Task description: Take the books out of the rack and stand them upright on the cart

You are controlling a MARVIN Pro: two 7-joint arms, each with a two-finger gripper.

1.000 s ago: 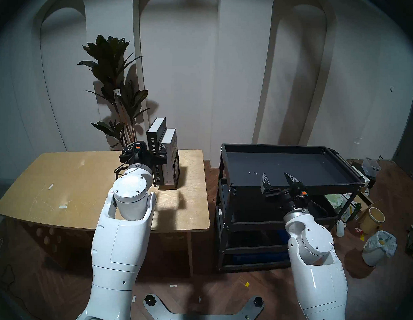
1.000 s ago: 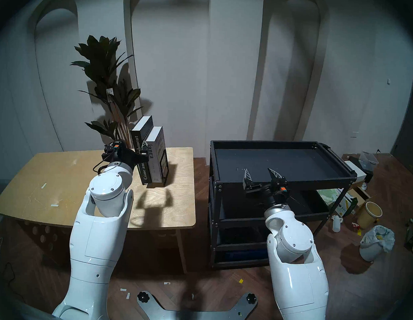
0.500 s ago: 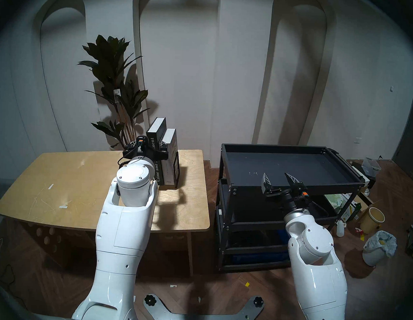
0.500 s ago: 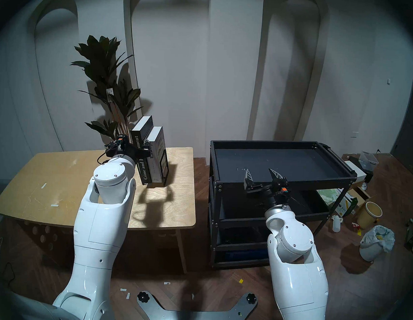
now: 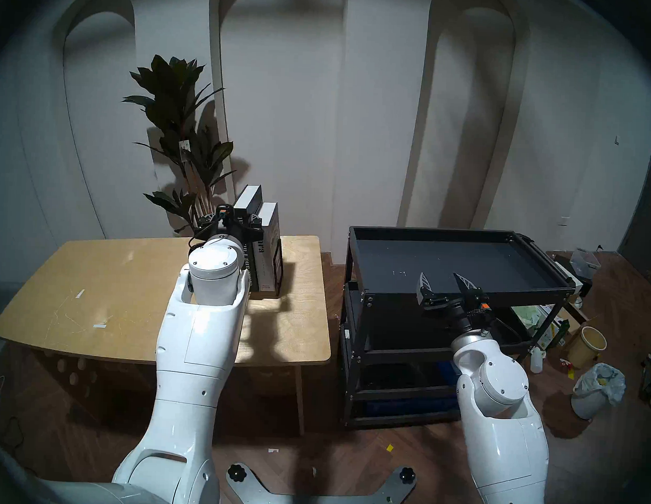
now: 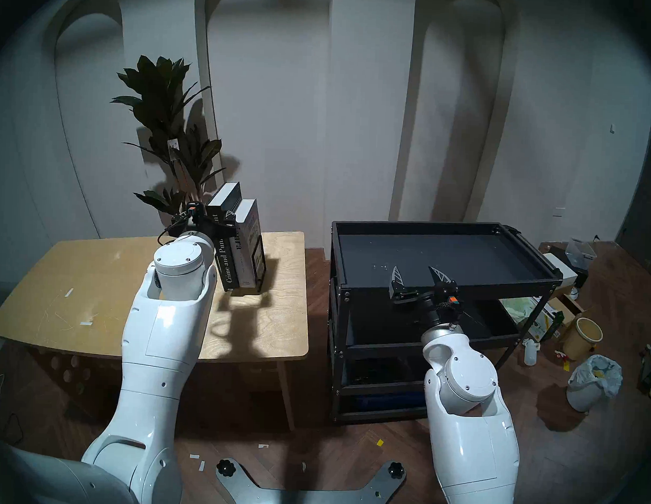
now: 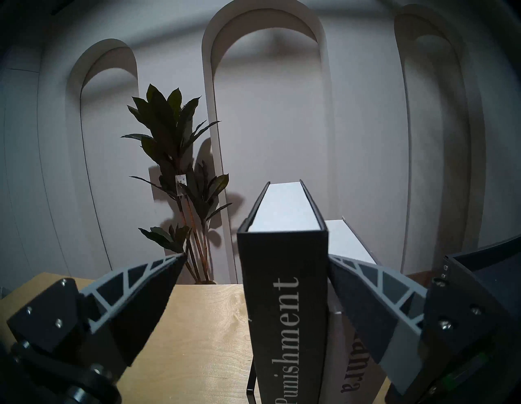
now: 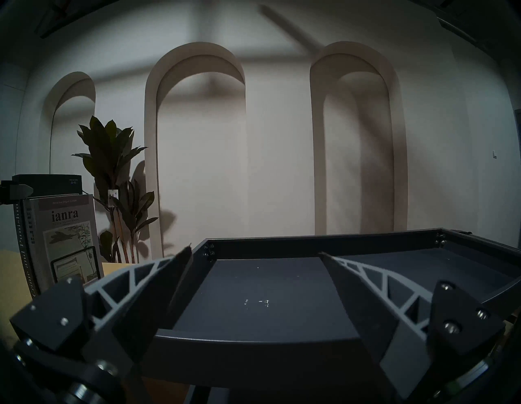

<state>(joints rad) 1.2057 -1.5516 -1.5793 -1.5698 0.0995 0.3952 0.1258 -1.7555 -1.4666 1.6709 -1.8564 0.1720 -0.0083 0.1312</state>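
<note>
Two books stand upright in the thin black wire rack (image 5: 279,259) (image 6: 260,263) on the wooden table. The taller black book (image 5: 249,201) (image 6: 227,197) (image 7: 284,296) is on the left. The shorter pale book (image 5: 268,240) (image 6: 249,239) (image 8: 67,234) leans against its right side. My left gripper (image 5: 232,219) (image 7: 256,255) is open and straddles the black book's spine near its top. Its right finger (image 7: 363,299) lies against that book's right edge, and its left finger stands clear. My right gripper (image 5: 439,276) (image 6: 413,267) (image 8: 253,251) hangs open with nothing in it over the front rim of the black cart (image 5: 428,230) (image 8: 310,242).
The books stand at the back right of the light wooden table (image 5: 112,294), with a potted plant (image 5: 181,130) behind it. The cart stands to the table's right, its top tray bare. A bucket (image 5: 586,345), a lined bin (image 5: 595,388) and boxes lie on the floor at the far right.
My left arm has pushed forward at the same height, bringing its open gripper further in around the black book. The right gripper has drifted slightly right.
</note>
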